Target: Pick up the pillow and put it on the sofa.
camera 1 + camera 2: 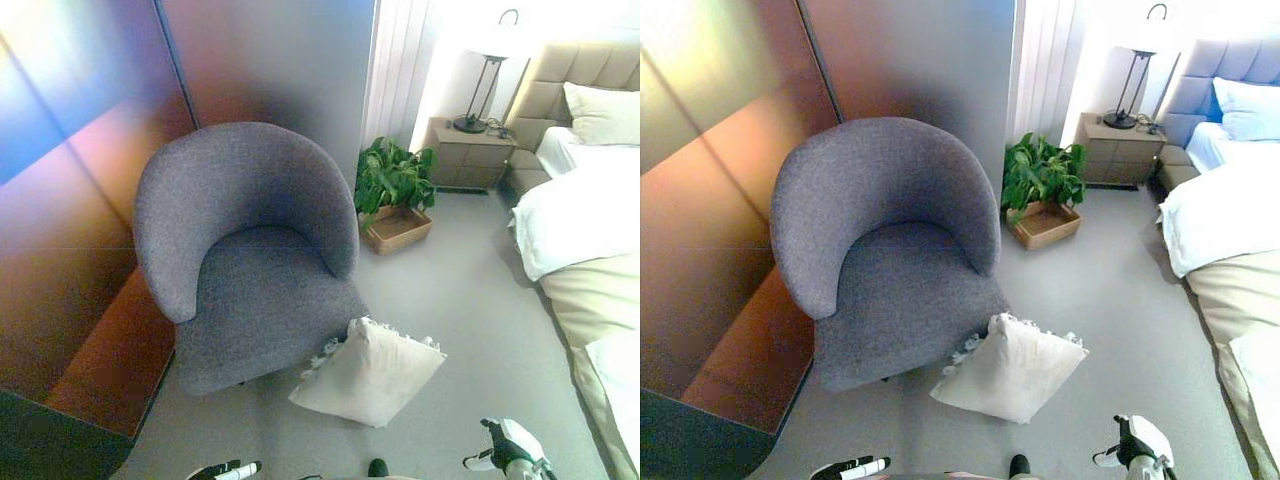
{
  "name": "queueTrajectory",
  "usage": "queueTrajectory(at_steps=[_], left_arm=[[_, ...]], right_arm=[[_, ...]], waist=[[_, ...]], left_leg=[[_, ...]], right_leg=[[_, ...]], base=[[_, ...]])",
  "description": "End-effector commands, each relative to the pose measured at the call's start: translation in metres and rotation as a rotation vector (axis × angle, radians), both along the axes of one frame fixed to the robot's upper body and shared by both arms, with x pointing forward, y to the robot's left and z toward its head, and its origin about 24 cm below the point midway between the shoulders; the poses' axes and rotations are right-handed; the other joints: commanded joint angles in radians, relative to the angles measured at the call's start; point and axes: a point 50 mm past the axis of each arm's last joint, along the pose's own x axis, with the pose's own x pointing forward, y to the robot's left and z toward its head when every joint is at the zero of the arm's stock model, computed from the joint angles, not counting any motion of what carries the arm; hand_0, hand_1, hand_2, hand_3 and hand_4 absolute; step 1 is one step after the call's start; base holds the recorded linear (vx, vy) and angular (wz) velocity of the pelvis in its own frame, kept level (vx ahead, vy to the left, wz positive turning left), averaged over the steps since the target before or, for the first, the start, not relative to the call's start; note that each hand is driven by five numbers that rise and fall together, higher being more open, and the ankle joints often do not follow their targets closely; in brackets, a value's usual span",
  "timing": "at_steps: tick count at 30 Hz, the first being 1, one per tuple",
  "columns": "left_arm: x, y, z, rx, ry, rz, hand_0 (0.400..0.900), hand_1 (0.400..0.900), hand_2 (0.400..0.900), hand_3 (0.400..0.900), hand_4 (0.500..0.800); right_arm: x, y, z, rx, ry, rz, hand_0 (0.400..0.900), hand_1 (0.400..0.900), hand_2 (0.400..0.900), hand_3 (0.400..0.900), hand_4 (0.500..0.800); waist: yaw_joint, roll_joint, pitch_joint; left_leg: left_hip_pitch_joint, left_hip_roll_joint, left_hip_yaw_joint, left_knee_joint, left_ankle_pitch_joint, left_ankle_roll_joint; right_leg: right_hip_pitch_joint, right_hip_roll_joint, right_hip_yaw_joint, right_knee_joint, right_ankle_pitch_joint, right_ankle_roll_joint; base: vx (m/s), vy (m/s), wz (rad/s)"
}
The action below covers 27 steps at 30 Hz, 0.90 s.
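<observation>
A cream pillow (370, 372) with fringed edges lies on the grey floor, leaning against the front right corner of a round grey armchair (250, 255). The armchair's seat is bare. My left hand (225, 470) peeks in at the bottom edge, left of the pillow, with its fingers stretched out. My right hand (508, 448) shows at the bottom right, below and to the right of the pillow, holding nothing; its fingers look relaxed. Both hands are apart from the pillow.
A potted plant (393, 180) in a wooden tray stands behind the chair's right side. A nightstand (470, 155) with a lamp is further back. A bed (580, 230) with white bedding runs along the right. A brown wall panel (80, 250) lines the left.
</observation>
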Motion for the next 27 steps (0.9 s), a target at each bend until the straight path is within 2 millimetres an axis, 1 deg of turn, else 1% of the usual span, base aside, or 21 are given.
queueTrajectory(at_steps=[1, 2, 6, 9, 11, 13, 15, 18, 19, 21, 27], left_arm=[[0.029, 0.026, 0.015, 0.071, -0.084, -0.022, 0.9, 0.9, 0.9, 0.9, 0.8], [0.031, 0.027, 0.015, 0.074, -0.086, -0.026, 0.9, 0.9, 0.9, 0.9, 0.8], [0.046, 0.03, 0.021, 0.085, -0.132, -0.039, 0.9, 0.9, 0.9, 0.9, 0.8], [0.056, 0.031, 0.025, 0.086, -0.168, -0.042, 0.9, 0.9, 0.9, 0.9, 0.8], [0.061, 0.032, 0.028, 0.085, -0.19, -0.034, 0.9, 0.9, 0.9, 0.9, 0.8], [0.067, 0.033, 0.031, 0.078, -0.229, -0.015, 0.9, 0.9, 0.9, 0.9, 0.8], [0.078, 0.032, 0.036, 0.071, -0.273, -0.011, 0.9, 0.9, 0.9, 0.9, 0.8], [0.091, 0.031, 0.042, 0.056, -0.327, -0.01, 0.9, 0.9, 0.9, 0.9, 0.8], [0.093, 0.03, 0.043, 0.049, -0.342, -0.008, 0.9, 0.9, 0.9, 0.9, 0.8], [0.096, 0.028, 0.046, 0.031, -0.379, 0.001, 0.9, 0.9, 0.9, 0.9, 0.8], [0.101, 0.025, 0.05, 0.008, -0.44, 0.029, 0.9, 0.9, 0.9, 0.9, 0.8]], right_arm=[[0.07, -0.016, 0.039, -0.092, -0.201, 0.13, 0.9, 0.9, 0.9, 0.9, 0.8], [0.075, -0.018, 0.043, -0.099, -0.215, 0.138, 0.9, 0.9, 0.9, 0.9, 0.8], [0.109, -0.029, 0.072, -0.14, -0.318, 0.154, 0.9, 0.9, 0.9, 0.9, 0.8], [0.132, -0.035, 0.095, -0.176, -0.382, 0.161, 0.9, 0.9, 0.9, 0.9, 0.8], [0.143, -0.04, 0.108, -0.198, -0.415, 0.166, 0.9, 0.9, 0.9, 0.9, 0.8], [0.156, -0.043, 0.124, -0.218, -0.451, 0.173, 0.9, 0.9, 0.9, 0.9, 0.8], [0.169, -0.05, 0.145, -0.248, -0.502, 0.171, 0.9, 0.9, 0.9, 0.9, 0.8], [0.182, -0.063, 0.177, -0.293, -0.576, 0.172, 0.9, 0.9, 0.9, 0.9, 0.8], [0.186, -0.065, 0.186, -0.307, -0.596, 0.175, 0.9, 0.9, 0.9, 0.9, 0.8], [0.196, -0.07, 0.21, -0.333, -0.645, 0.18, 0.9, 0.9, 0.9, 0.9, 0.8], [0.213, -0.073, 0.262, -0.406, -0.763, 0.2, 0.9, 0.9, 0.9, 0.9, 0.8]], waist=[[0.018, -0.032, 0.072], [0.021, -0.03, 0.08], [0.037, -0.013, 0.142], [0.047, 0.003, 0.189], [0.053, 0.014, 0.215], [0.058, 0.029, 0.247], [0.067, 0.047, 0.281], [0.082, 0.074, 0.33], [0.085, 0.081, 0.344], [0.09, 0.098, 0.373], [0.097, 0.124, 0.423]], left_leg=[[-0.035, -0.065, -0.042, 0.003, -0.037, 0.056], [-0.048, -0.066, -0.046, 0.003, -0.033, 0.055], [-0.134, -0.069, -0.069, 0.003, -0.006, 0.052], [-0.195, -0.074, -0.091, 0.003, 0.015, 0.052], [-0.227, -0.077, -0.106, 0.003, 0.027, 0.051], [-0.256, -0.078, -0.11, 0.003, 0.039, 0.047], [-0.295, -0.085, -0.125, 0.003, 0.053, 0.043], [-0.351, -0.094, -0.144, 0.003, 0.079, 0.037], [-0.367, -0.097, -0.149, 0.007, 0.084, 0.035], [-0.401, -0.103, -0.156, 0.014, 0.093, 0.034], [-0.483, -0.114, -0.151, 0.038, 0.109, 0.034]], right_leg=[[0.051, 0.023, -0.049, 0.004, -0.074, 0.034], [0.041, 0.022, -0.052, 0.004, -0.072, 0.034], [-0.03, 0.018, -0.07, 0.005, -0.059, 0.031], [-0.085, 0.02, -0.084, 0.019, -0.057, 0.022], [-0.118, 0.023, -0.093, 0.036, -0.062, 0.016], [-0.152, 0.022, -0.11, 0.059, -0.069, 0.009], [-0.195, 0.021, -0.119, 0.087, -0.077, 0.002], [-0.258, 0.014, -0.134, 0.136, -0.088, -0.002], [-0.276, 0.013, -0.139, 0.15, -0.092, -0.004], [-0.322, 0.012, -0.141, 0.181, -0.099, -0.006], [-0.429, -0.002, -0.144, 0.251, -0.112, -0.007]], base=[[-0.03, -0.038, 0.15], [-0.09, -0.046, 0.18], [-0.16, -0.047, 0.18], [-0.14, -0.034, 0.15], [-0.09, -0.026, 0.15], [-0.09, -0.009, 0.14], [-0.11, -0.006, 0.18], [-0.1, -0.007, 0.17], [-0.08, -0.001, 0.13], [-0.09, 0.018, 0.09], [-0.07, 0.042, 0.04]])
